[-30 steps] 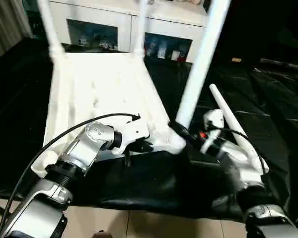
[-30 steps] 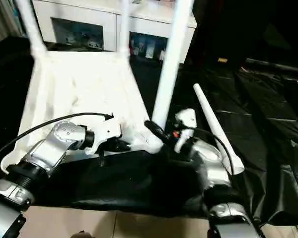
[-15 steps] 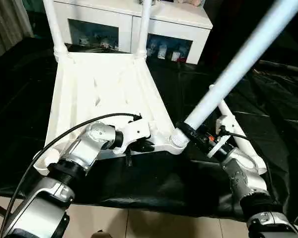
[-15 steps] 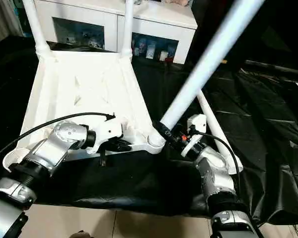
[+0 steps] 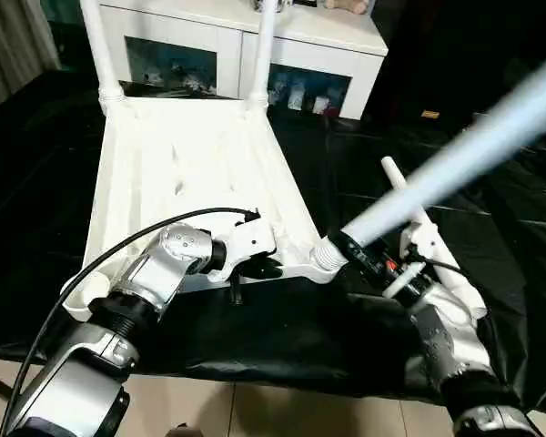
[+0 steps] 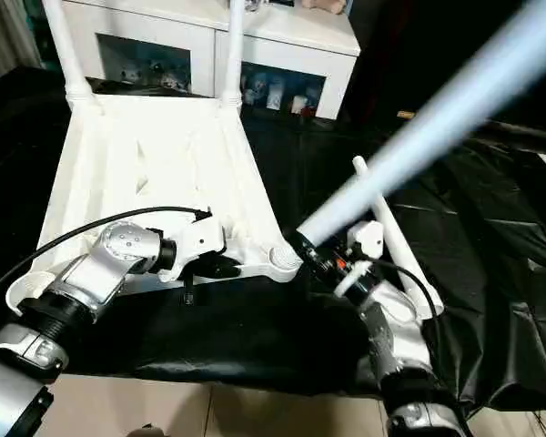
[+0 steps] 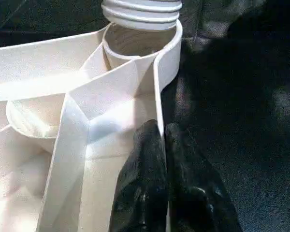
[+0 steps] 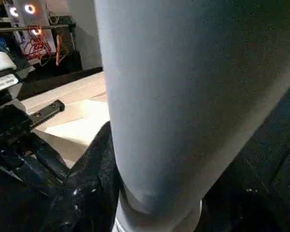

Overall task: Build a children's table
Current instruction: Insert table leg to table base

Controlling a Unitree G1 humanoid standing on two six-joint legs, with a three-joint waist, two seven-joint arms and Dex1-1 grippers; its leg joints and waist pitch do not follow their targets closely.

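The tabletop (image 5: 191, 173) lies underside-up on black sheeting, two legs standing in its far sockets. The right gripper (image 5: 353, 251) is clamped on a third leg (image 5: 455, 155) near its threaded end, which sits at the mouth of the near corner socket (image 6: 283, 259), just ahead of the fingertips. The leg's long axis leans steeply away up and to the right, far from the socket's upright axis, so the right forearm must swing it vertical. The left gripper (image 7: 162, 159), fingers together, pinches the tabletop's rim beside that socket, steadying it. A fourth leg (image 6: 382, 228) lies on the sheeting behind the right arm

Silver ribbed forearms (image 5: 132, 296) with white wrist housings, looping black cables, glossy black fingers (image 7: 142, 188).
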